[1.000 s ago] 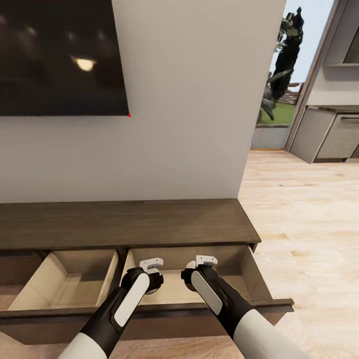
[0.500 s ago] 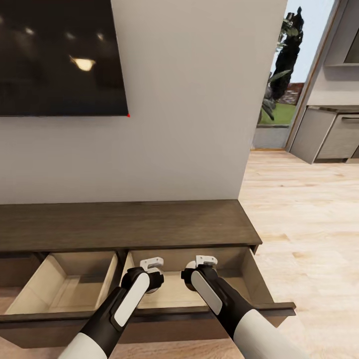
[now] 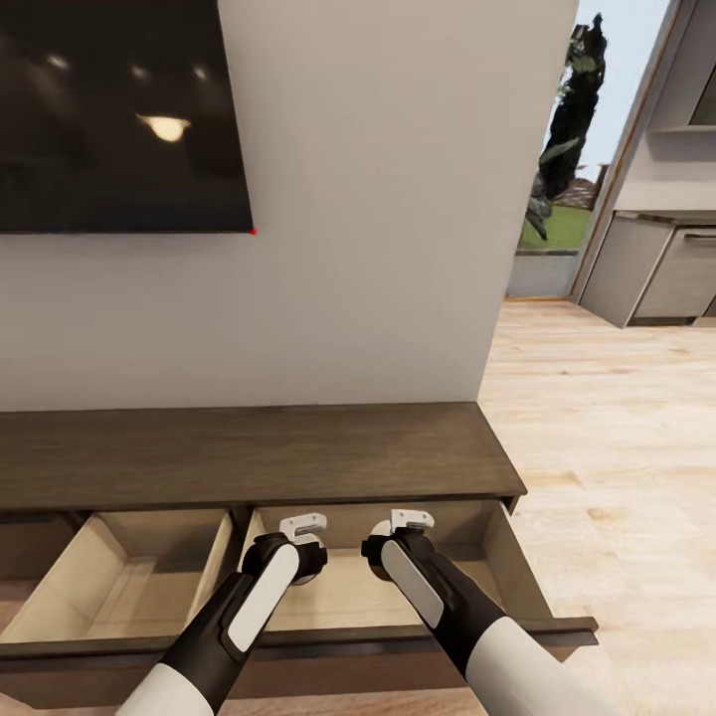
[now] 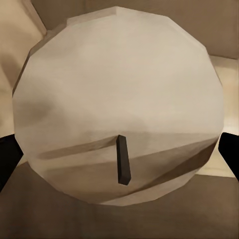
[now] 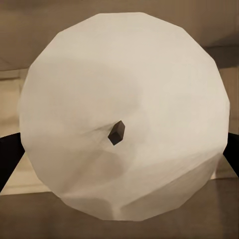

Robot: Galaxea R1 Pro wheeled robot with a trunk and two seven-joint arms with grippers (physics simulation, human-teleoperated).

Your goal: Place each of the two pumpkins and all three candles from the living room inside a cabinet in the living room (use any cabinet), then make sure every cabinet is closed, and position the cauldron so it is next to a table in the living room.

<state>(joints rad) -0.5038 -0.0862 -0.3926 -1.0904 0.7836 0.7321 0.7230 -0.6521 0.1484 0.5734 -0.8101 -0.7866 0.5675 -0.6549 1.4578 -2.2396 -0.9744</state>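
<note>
Left gripper [image 3: 301, 525]: low centre of the head view, over the open right drawer [image 3: 348, 587]; clamped on a candle [image 4: 117, 104] whose wick [image 4: 123, 160] faces the left wrist camera, dark fingers [image 4: 7, 158] at either side.
Right gripper [image 3: 411, 520]: just beside the left one, over the same drawer; clamped on a second candle [image 5: 124, 112].
Cabinet [image 3: 249, 452]: lower half of the head view, against the wall; two drawers pulled out, left drawer [image 3: 129, 582] beige inside.
TV [image 3: 119, 109]: upper left.
Kitchen units [image 3: 661, 268]: far right.
</note>
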